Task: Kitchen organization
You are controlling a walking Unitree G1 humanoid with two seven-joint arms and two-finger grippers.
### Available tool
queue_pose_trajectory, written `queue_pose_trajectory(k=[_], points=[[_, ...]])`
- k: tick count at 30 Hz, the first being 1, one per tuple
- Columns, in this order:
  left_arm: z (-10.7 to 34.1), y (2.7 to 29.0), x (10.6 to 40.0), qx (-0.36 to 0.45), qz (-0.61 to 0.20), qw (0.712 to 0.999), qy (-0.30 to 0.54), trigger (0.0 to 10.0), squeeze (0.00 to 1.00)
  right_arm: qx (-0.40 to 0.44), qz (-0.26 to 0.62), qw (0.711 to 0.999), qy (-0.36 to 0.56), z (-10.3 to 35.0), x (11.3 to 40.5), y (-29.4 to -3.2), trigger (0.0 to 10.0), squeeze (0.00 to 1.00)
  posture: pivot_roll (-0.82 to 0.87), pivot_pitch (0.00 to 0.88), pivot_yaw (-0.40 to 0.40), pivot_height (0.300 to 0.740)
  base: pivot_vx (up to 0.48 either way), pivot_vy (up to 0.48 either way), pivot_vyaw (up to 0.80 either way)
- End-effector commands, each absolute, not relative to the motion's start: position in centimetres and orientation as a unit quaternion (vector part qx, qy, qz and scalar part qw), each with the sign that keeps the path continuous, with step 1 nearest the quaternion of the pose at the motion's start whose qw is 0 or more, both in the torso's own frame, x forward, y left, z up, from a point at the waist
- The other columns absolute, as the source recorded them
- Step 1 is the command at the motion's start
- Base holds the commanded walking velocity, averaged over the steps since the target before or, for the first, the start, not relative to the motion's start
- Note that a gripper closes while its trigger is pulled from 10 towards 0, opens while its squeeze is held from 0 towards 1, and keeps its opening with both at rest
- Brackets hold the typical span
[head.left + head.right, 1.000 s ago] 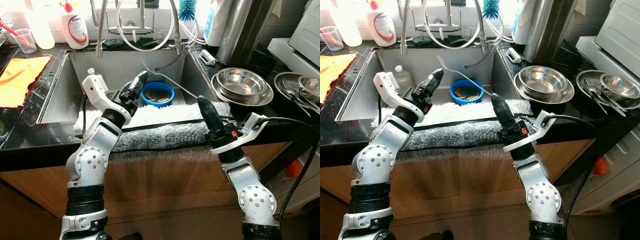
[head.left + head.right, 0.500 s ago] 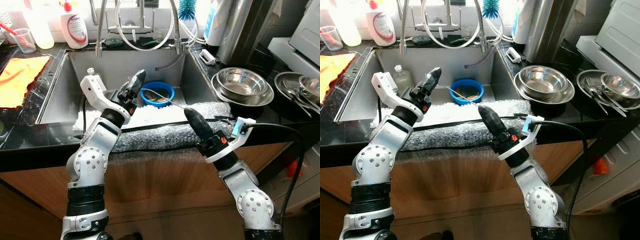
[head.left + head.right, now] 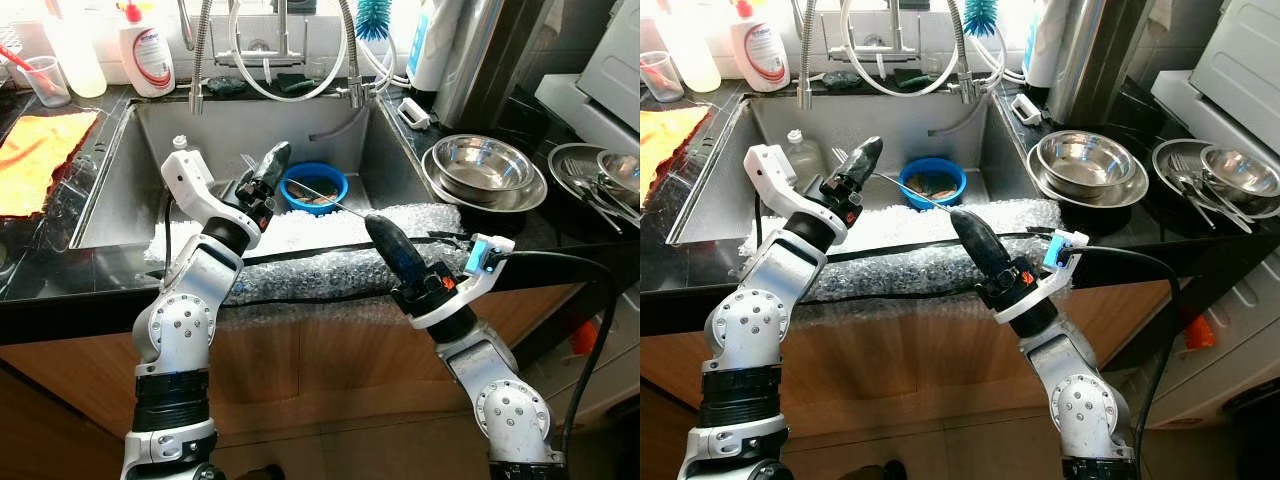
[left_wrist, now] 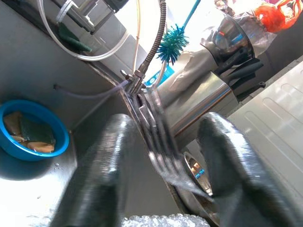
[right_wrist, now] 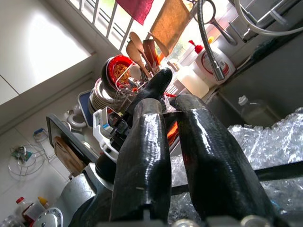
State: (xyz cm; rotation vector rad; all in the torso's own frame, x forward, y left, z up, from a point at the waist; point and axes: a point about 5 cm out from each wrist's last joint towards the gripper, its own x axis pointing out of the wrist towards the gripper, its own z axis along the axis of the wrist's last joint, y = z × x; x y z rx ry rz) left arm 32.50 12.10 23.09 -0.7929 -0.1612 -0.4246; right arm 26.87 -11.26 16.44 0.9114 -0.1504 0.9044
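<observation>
You have the sink (image 3: 120,190) ahead, bubble wrap (image 3: 320,255) draped over its front edge. Your right gripper (image 3: 378,232) pinches the handle of a fork (image 3: 318,193) over the wrap, near the blue bowl (image 3: 315,186). Your left gripper (image 3: 272,160) spreads its fingers (image 4: 102,175) around the tines.

bowl (image 3: 315,188) in sink (image 3: 120,180), steel bowls (image 3: 485,170) right

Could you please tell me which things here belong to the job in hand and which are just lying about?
In hand: fork, right gripper shut on it, left gripper open around its tines.
Lying about: blue bowl, steel bowls, soap bottle, bubble wrap, orange cloth.
</observation>
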Motion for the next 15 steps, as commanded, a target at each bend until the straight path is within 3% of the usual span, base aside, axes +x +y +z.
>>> queue_pose_trajectory(k=[1,15], points=[[23.31,12.27,32.61,-0.376,-0.195,0.902,-0.083,0.0,0.0,0.421,0.439,0.789,-0.086,17.24,26.52,-11.27,10.0,0.0,-0.01,0.054,-0.033,0.74,0.0,0.0,0.0],[23.39,12.71,32.79,-0.38,-0.173,0.904,-0.092,0.0,0.0,0.405,0.443,0.797,-0.073,16.75,26.3,-11.13,10.0,0.0,-0.01,0.055,-0.035,0.74,0.0,0.0,0.0]])
